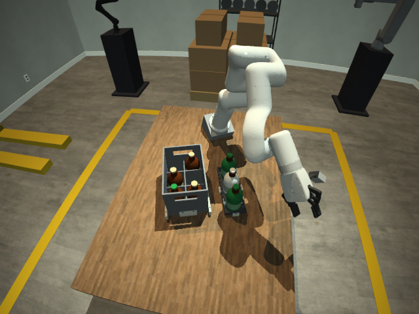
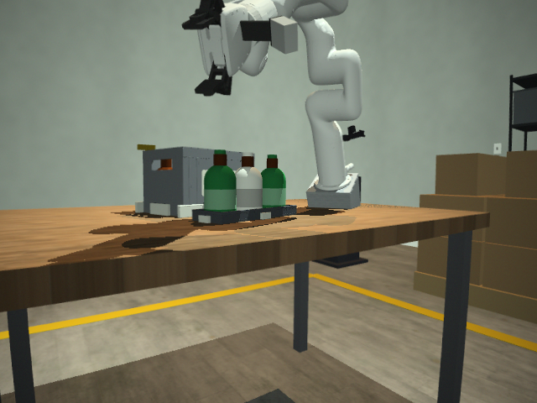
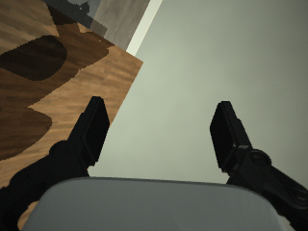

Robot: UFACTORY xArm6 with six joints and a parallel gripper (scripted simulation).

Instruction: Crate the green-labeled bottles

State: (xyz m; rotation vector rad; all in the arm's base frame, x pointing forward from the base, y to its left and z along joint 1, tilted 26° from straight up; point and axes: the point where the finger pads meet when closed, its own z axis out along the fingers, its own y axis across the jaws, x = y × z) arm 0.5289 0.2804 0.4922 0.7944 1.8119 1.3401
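A dark tray (image 1: 234,212) (image 2: 242,214) on the wooden table (image 1: 152,253) (image 2: 260,247) (image 3: 96,72) holds three upright bottles in a row. These are a green-labeled bottle (image 1: 234,199) (image 2: 220,186) at the near end, a white-labeled bottle (image 1: 232,179) (image 2: 248,187) in the middle and a second green-labeled bottle (image 1: 228,163) (image 2: 273,186) at the far end. The grey crate (image 1: 184,201) (image 2: 173,182) stands left of the tray. It holds several brown bottles, one of them a green-capped bottle (image 1: 174,188), and some cells are empty. My gripper (image 1: 305,212) (image 2: 197,56) (image 3: 159,112) is open and empty. It hangs high, out past the table's right edge and well away from the tray.
The arm's base (image 1: 218,129) (image 2: 334,195) sits on the table behind the tray. Stacked cardboard boxes (image 1: 209,64) (image 2: 477,225) and two black pedestals (image 1: 123,61) (image 1: 363,77) stand on the floor beyond. Yellow floor lines (image 1: 67,203) ring the table.
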